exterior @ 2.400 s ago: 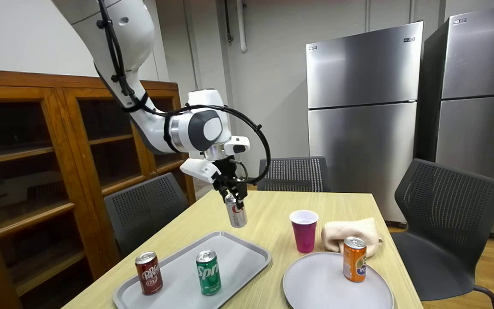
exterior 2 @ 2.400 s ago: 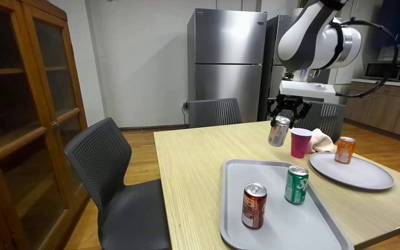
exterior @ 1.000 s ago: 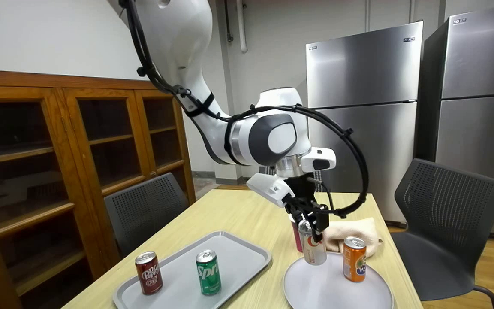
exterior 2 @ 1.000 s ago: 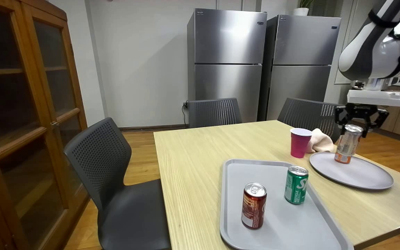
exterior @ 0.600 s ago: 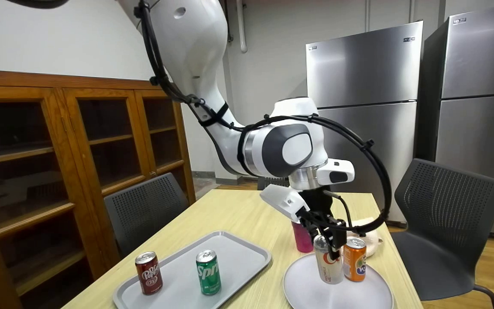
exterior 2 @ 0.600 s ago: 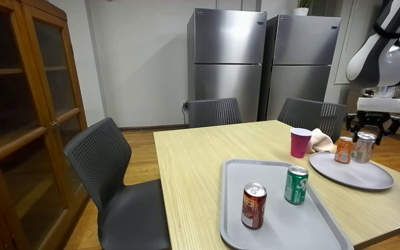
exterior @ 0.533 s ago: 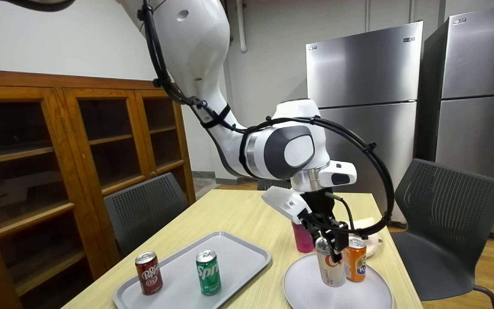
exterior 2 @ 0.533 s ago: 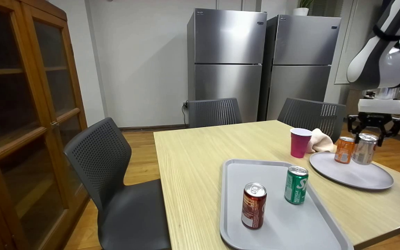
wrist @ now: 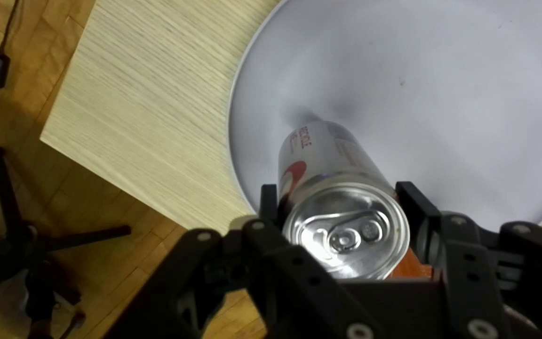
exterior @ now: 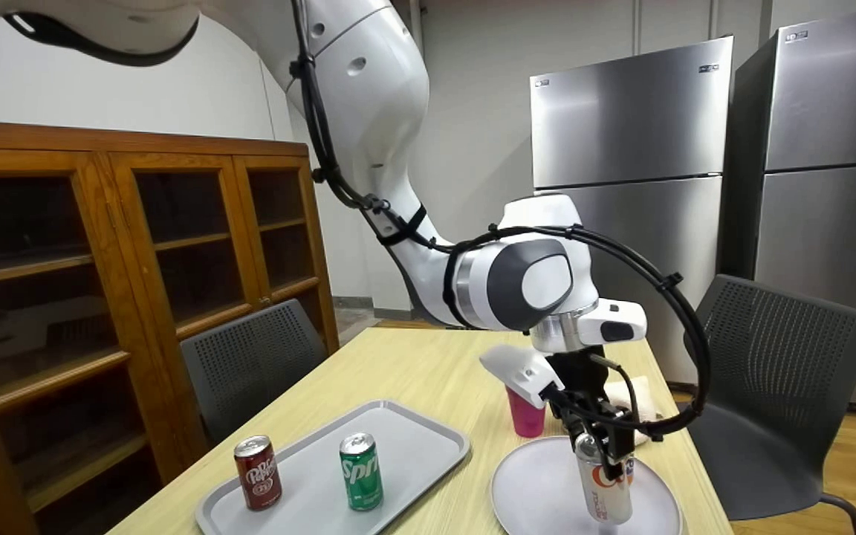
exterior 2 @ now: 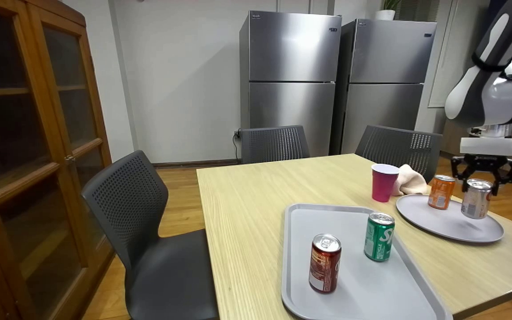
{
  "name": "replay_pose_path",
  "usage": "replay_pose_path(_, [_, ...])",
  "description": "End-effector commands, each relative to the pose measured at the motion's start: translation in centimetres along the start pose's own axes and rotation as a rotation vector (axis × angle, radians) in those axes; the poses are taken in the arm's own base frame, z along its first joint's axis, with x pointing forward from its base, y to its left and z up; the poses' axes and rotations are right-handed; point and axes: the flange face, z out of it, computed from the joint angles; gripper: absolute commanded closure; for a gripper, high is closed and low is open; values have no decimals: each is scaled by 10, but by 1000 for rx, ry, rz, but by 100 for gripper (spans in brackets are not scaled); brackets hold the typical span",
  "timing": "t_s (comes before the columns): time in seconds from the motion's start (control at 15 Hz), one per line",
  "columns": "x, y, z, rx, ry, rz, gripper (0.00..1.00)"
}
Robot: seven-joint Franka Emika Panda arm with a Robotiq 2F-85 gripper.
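In an exterior view, my pincer (exterior 2: 480, 188) grips the silver can (exterior 2: 475, 205) around its upper part. The can is over the plate (exterior 2: 425, 218), on the right of the desk (exterior 2: 265, 209); its base looks just above the surface, though I cannot be sure that it doesn't touch. The orange can (exterior 2: 441, 192) stands upright on the same plate, left of mine and slightly farther, with a gap between. The pink cup (exterior 2: 382, 184) and the cloth (exterior 2: 409, 181) are farther left.

In an exterior view, the tray (exterior: 406, 435) lies left of the plate, bearing the green can (exterior: 361, 474) and the dark red can (exterior: 258, 475), both well apart from me. Here my can leans, top to the left, and hides most of the orange one.

In the wrist view, my fingers (wrist: 419, 202) press either side of the can just below its top, and its shadow falls on the plate near the rim.

I judge the step in hand to be setting this can down. The next move calls for straightening it, lowering until the base sits flat, then loosening my hold without nudging the orange can.
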Motion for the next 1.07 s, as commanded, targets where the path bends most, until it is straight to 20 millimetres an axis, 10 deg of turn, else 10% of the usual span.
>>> replay_pose_path(0.0, [19,-2,8,-23,-20,55,62])
replay_pose_path(0.47, [28,-7,28,-52,-52,112,62])
replay_pose_path(0.6, [30,-8,25,-51,-51,117,11])
replay_pose_path(1.0, [31,-13,-2,-26,-11,116,0])
